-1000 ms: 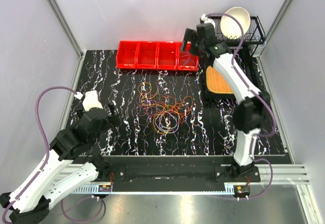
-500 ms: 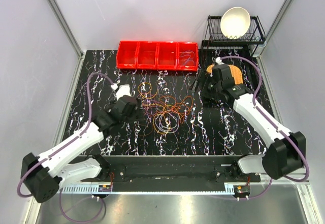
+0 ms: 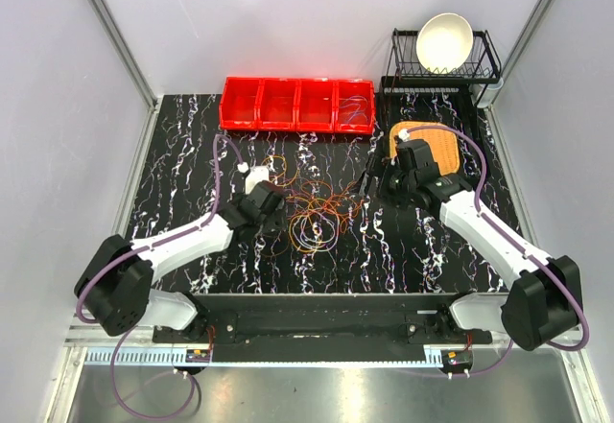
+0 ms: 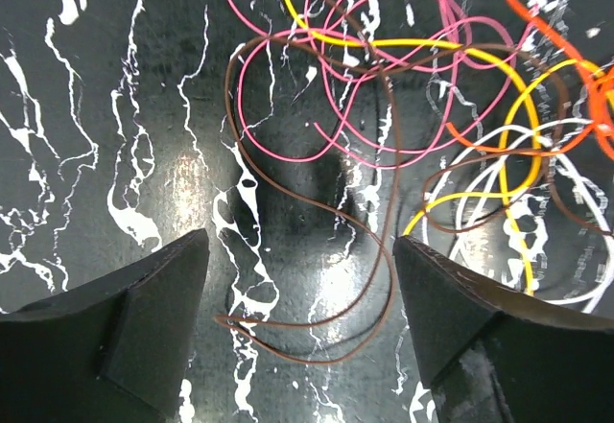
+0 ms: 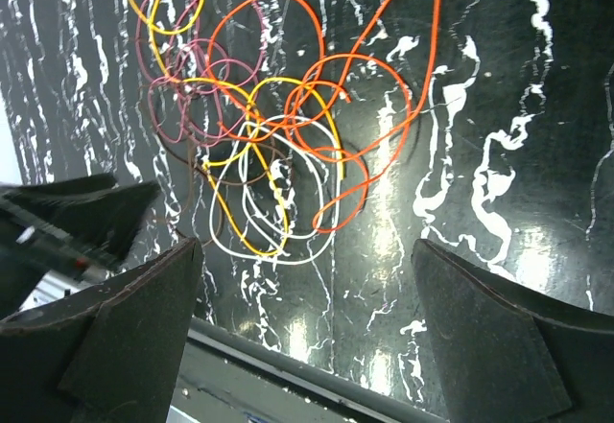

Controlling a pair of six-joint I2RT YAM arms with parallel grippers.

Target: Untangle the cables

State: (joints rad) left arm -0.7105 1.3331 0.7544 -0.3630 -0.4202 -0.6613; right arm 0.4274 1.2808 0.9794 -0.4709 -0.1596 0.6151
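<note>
The cables [image 3: 312, 207] lie in a loose tangle of orange, yellow, pink, brown and white loops at mid-table. My left gripper [image 3: 274, 216] hovers at the tangle's left edge. In the left wrist view it [image 4: 299, 250] is open, a brown loop [image 4: 317, 332] lying on the table between its fingers, touched by neither. Pink, yellow and orange loops [image 4: 384, 68] spread beyond. My right gripper [image 3: 369, 181] stands to the right of the tangle. In the right wrist view it [image 5: 307, 250] is open and holds nothing, with the cables [image 5: 278, 154] ahead of it.
A red bin [image 3: 297, 105] with several compartments sits at the back, a few wires in its right end [image 3: 355, 111]. A dish rack with a white bowl [image 3: 444, 41] stands back right, an orange woven mat [image 3: 436, 147] beside my right arm. The table's front rail [image 5: 288, 385] lies near.
Both arms have swung in to the tangle: the left from the table's left side, the right from over the red bin. The left jaws have narrowed a little.
</note>
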